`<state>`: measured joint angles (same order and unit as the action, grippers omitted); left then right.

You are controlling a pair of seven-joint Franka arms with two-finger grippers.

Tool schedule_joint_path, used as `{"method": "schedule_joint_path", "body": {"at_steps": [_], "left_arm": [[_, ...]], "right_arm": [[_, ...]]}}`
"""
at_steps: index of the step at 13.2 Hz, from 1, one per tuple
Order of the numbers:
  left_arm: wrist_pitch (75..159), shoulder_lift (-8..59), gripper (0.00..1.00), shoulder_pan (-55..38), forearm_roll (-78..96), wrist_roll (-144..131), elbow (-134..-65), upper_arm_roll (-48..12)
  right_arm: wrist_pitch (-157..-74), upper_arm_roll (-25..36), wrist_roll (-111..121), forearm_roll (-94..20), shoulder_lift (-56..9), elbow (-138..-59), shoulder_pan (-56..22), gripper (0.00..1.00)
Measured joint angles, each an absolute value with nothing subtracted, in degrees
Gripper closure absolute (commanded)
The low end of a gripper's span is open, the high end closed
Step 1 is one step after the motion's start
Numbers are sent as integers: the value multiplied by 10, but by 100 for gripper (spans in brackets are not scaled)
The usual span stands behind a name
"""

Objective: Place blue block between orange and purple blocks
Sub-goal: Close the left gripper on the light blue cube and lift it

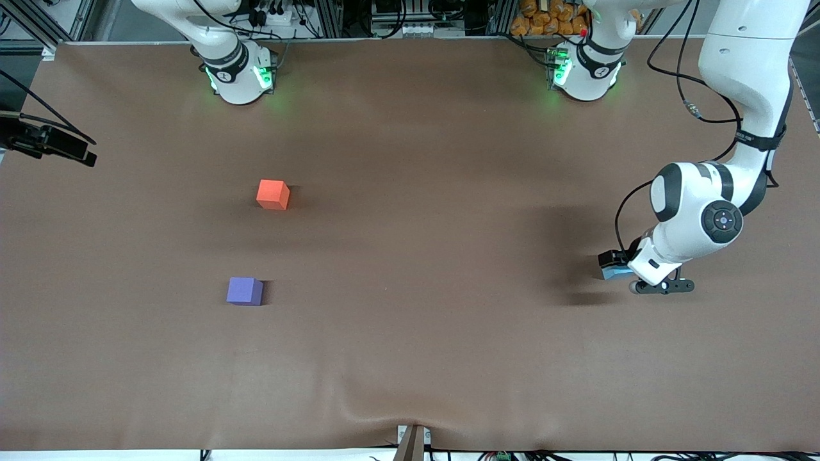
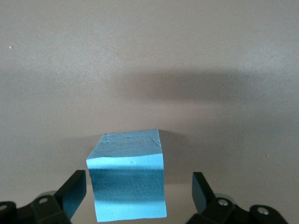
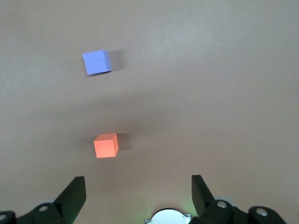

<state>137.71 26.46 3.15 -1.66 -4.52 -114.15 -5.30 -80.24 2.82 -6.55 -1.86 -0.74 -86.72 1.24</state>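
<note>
Toward my left arm's end of the brown surface (image 1: pixel 410 358), my left claw (image 2: pixel 139 189) hangs low with its fingers spread wide on either side of the small sky-blue matte cube (image 2: pixel 127 182), touching neither face. Nothing is gripped yet, so by my reckoning the task has barely begun: the grasp, the carry and the placing all remain. Well apart, toward my right arm's end, sit the bright orange-red matte cube (image 1: pixel 273 194) and, nearer the front camera, the dark violet-purple matte cube (image 1: pixel 245 291), a gap open between them. My right claw (image 3: pixel 139 191) waits wide above them, empty.
</note>
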Motion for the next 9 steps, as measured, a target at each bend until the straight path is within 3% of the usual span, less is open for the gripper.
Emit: {"method": "schedule_joint_path", "body": {"at_steps": [7,9], "left_arm": [[1377,276,1,32,-17,-45,-1146,-51],[1378,283,38,32,-17,-45,-1146,-51]], "right_arm": [[-802,28,-66,-19,-7,-867,12,0],[-802,28,-66,-19,-7,-867,12,0]]}}
